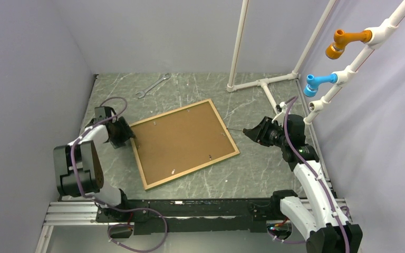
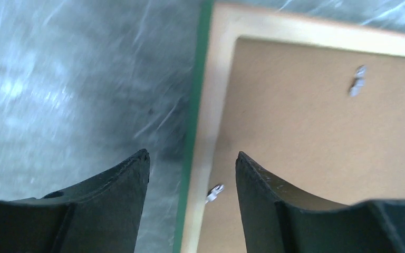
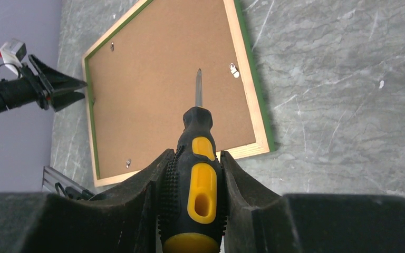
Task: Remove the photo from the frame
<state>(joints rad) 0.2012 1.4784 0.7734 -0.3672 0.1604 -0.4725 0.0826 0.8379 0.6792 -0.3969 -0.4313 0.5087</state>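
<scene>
Right wrist — rubbery black-yellow screwdriver [image 3: 195, 179], wood-railed frame [image 3: 248, 100]

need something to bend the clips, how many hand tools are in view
2. A combination wrench lies on the table beyond the frame's far side; a black-and-yellow screwdriver is held in the right gripper, tip pointing at the frame. Others may be hidden.

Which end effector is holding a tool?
The right end effector, shut on a black-and-yellow screwdriver; the left end effector is open and empty above the frame.
</scene>
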